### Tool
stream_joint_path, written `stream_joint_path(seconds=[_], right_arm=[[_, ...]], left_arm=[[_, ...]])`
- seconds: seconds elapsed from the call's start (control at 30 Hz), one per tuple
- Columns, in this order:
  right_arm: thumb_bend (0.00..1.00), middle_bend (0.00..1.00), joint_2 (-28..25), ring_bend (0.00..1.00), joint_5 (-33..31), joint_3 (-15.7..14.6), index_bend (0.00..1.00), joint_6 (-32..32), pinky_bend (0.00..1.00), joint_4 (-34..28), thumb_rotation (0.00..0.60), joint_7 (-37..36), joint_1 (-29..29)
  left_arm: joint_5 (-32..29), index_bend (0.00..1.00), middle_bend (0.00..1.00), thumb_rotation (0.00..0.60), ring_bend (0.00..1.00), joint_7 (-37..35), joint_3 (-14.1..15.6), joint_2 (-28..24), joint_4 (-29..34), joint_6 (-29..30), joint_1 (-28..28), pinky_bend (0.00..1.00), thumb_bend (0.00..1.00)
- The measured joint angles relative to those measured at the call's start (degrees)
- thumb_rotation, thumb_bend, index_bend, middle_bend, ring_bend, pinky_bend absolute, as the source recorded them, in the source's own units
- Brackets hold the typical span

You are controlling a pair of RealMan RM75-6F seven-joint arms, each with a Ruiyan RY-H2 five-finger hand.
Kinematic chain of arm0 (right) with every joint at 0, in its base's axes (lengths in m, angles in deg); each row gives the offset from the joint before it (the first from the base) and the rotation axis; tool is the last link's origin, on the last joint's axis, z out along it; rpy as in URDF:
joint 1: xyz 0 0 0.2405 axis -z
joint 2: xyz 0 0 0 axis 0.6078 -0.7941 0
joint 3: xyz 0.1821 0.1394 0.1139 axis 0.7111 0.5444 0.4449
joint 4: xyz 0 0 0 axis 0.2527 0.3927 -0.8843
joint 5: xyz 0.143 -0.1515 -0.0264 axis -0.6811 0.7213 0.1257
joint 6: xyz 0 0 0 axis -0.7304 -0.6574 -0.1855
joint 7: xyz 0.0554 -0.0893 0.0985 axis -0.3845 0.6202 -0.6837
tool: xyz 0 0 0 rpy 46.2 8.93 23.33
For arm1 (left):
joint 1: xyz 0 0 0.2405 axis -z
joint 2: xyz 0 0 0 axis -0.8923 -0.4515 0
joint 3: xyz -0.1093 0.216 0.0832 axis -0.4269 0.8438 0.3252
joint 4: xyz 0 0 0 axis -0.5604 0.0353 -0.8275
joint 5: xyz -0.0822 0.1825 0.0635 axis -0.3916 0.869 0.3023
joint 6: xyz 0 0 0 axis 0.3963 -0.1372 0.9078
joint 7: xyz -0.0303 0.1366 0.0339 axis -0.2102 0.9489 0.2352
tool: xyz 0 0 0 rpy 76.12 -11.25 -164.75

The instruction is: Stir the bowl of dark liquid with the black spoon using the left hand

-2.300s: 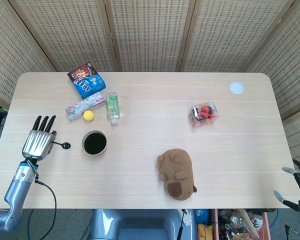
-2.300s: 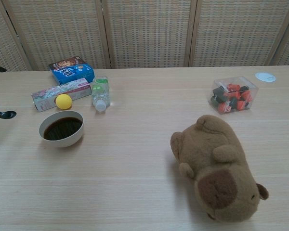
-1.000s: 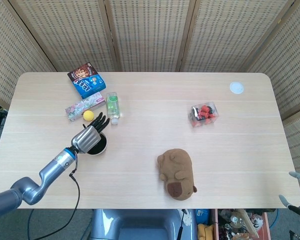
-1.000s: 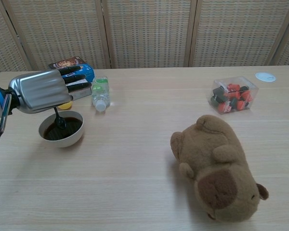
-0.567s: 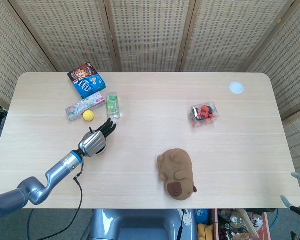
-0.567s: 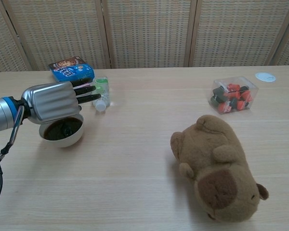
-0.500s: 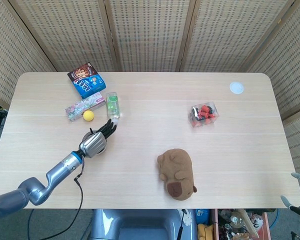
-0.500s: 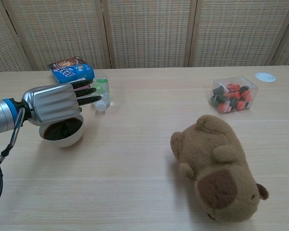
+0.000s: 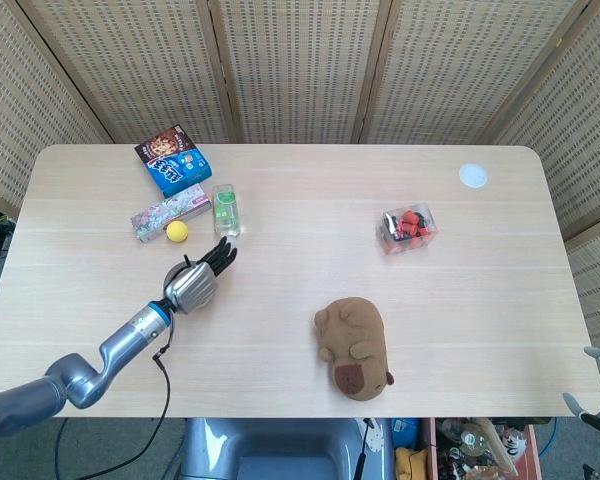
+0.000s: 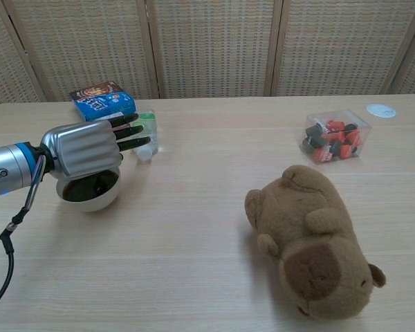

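The pale wooden table (image 9: 300, 210) fills both views, with woven screens behind its far edge. Near the middle, toward the near side, a brown plush animal (image 10: 311, 242) lies on the top. The left arm reaches in from the near left, and the left hand (image 10: 90, 149) hangs over the white bowl (image 10: 90, 197) of dark liquid, its back turned up and its dark fingers (image 10: 135, 131) stretched toward the far right. The hand covers most of the bowl in the head view. The black spoon cannot be made out under the palm, so whether the hand grips it cannot be told. Only a sliver of the right hand (image 9: 592, 400) shows at the near right corner in the head view, off the table; its state cannot be told.

On the far left lie a blue snack box (image 9: 173, 159), a flowered pink box (image 9: 169, 211) and a small green-labelled bottle (image 9: 226, 210) on its side. A yellow ball (image 9: 178, 231) sits just beside the pink box. To the right stands a clear container (image 10: 334, 135) of red and black pieces, and a white disc (image 9: 472, 176) lies near the far right corner.
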Motion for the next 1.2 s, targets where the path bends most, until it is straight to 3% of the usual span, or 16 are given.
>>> stream_joint_path(seconds=[0.3, 0.83, 1.2], right_arm=[[0.30, 0.21, 0.09, 0.09, 0.02, 0.05, 0.33, 0.06, 0.21, 0.20, 0.600, -0.17, 0.12], [0.30, 0.21, 0.21, 0.09, 0.59, 0.04, 0.33, 0.19, 0.21, -0.15, 0.600, 0.13, -0.18], [0.30, 0.21, 0.40, 0.09, -0.11, 0.05, 0.33, 0.48, 0.21, 0.52, 0.600, -0.46, 0.24]], left_arm=[[-1.40, 0.62, 0.01, 0.600, 0.00, 0.66, -0.93, 0.70, -1.34, -0.09, 0.20, 0.00, 0.44], [-0.33, 0.62, 0.01, 0.600, 0.00, -1.37, 1.67, -1.99, 0.92, 1.82, -2.04, 0.00, 0.44], [-1.25, 0.62, 0.01, 0.600, 0.00, -0.24, -0.15, 1.09, 0.02, 0.69, -0.59, 0.00, 0.44]])
